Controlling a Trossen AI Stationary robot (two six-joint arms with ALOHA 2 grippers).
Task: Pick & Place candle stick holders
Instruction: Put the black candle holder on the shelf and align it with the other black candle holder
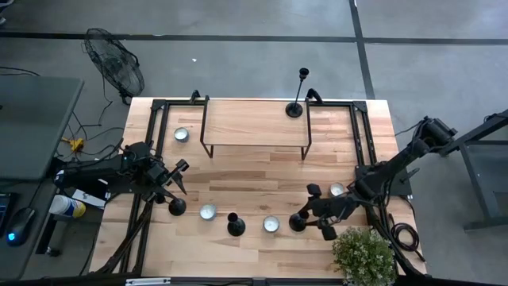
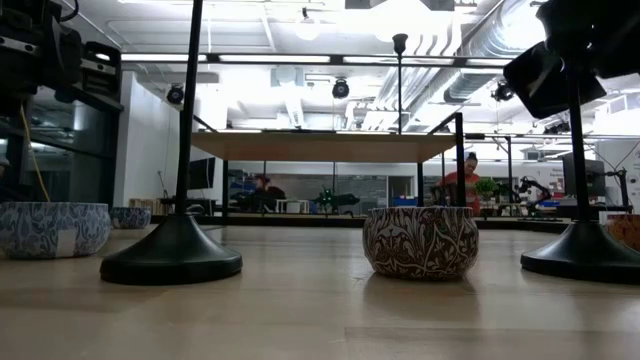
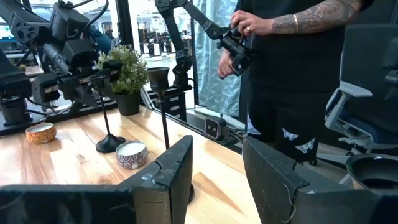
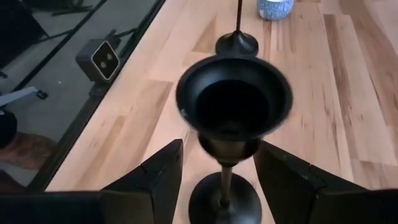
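Tipping looks the main risk: the right pincer (image 4: 217,177), open at lower right of the tabletop (image 1: 254,171), straddles a candle stick holder (image 4: 231,109) unclamped, the left pincer (image 3: 217,180) open beside another (image 1: 176,207) at lower left.

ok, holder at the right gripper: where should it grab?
Take the holder by its thin stem, just under the cup, coming level from the side. It stands upright, and the flared cup would stop it slipping down. The right gripper is open around it.
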